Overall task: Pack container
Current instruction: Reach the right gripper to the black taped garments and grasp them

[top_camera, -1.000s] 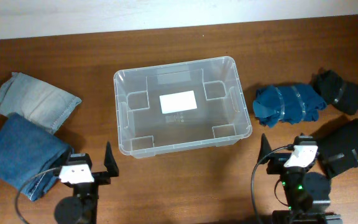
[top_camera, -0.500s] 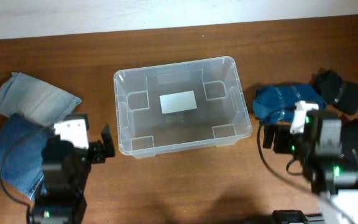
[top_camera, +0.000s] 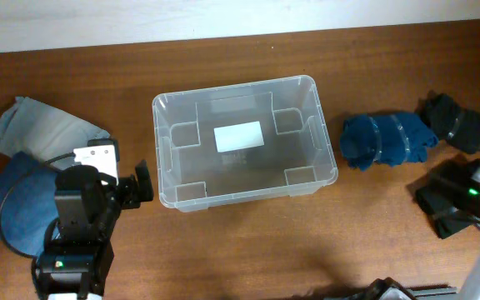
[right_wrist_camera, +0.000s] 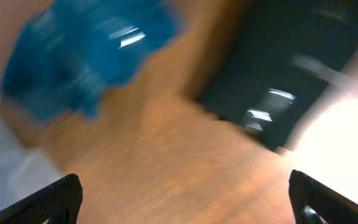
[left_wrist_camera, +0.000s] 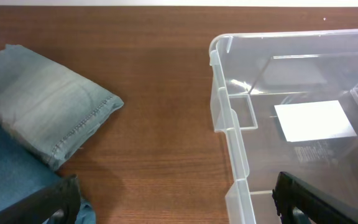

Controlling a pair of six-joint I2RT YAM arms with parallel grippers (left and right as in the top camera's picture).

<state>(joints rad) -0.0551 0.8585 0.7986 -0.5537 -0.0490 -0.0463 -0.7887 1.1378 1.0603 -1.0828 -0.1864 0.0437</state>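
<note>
Centrally, the container (top_camera: 244, 179) sits between folded denim (top_camera: 48, 137) and a blue bundle (top_camera: 386, 140).

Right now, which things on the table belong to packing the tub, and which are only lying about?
For the job: tub; likely to pack: light jeans, dark jeans, blue bundle, far black bundle, near black bundle.
Lying about: nothing that I can see.

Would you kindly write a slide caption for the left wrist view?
Open left gripper over the table between folded denim and the clear container.
</note>
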